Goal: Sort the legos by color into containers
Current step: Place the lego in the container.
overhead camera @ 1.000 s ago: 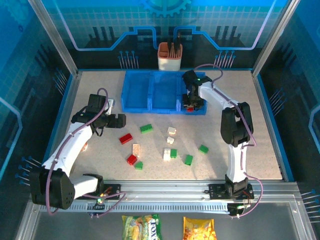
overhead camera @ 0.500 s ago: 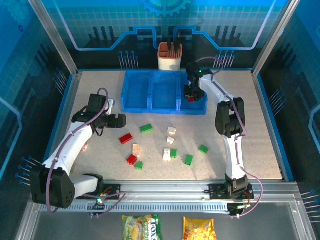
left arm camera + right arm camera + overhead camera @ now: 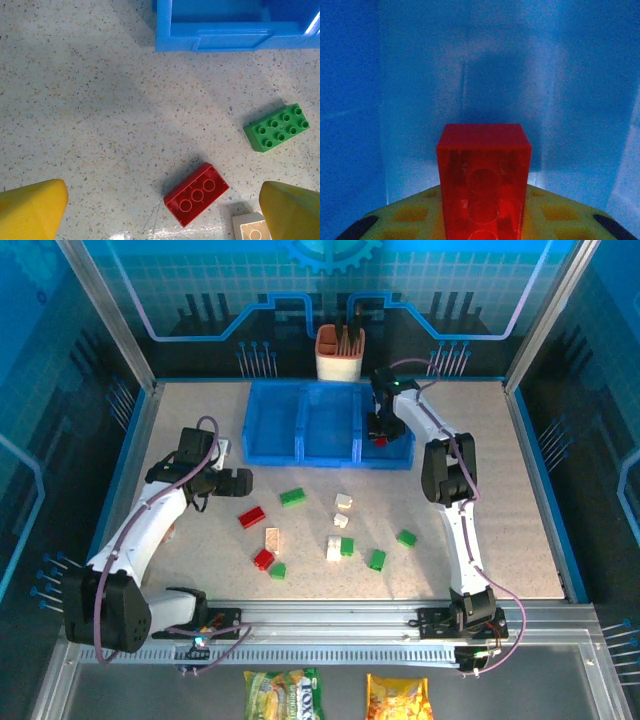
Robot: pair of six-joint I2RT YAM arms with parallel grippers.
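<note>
Over the last second the right arm is folding its elbow inward and carrying the right gripper a little farther over the rightmost compartment of the blue tray. Its fingers are clamping a red brick between the compartment walls, so I judge this brick is nearly ready for release. Whether it is touching the floor, I cannot tell.

The left gripper is staying in place, fingers wide apart, hovering over a second red brick on the table. A green brick and a cream brick are lying near it. The orange-and-white cup is standing behind the tray and blocking nothing.
</note>
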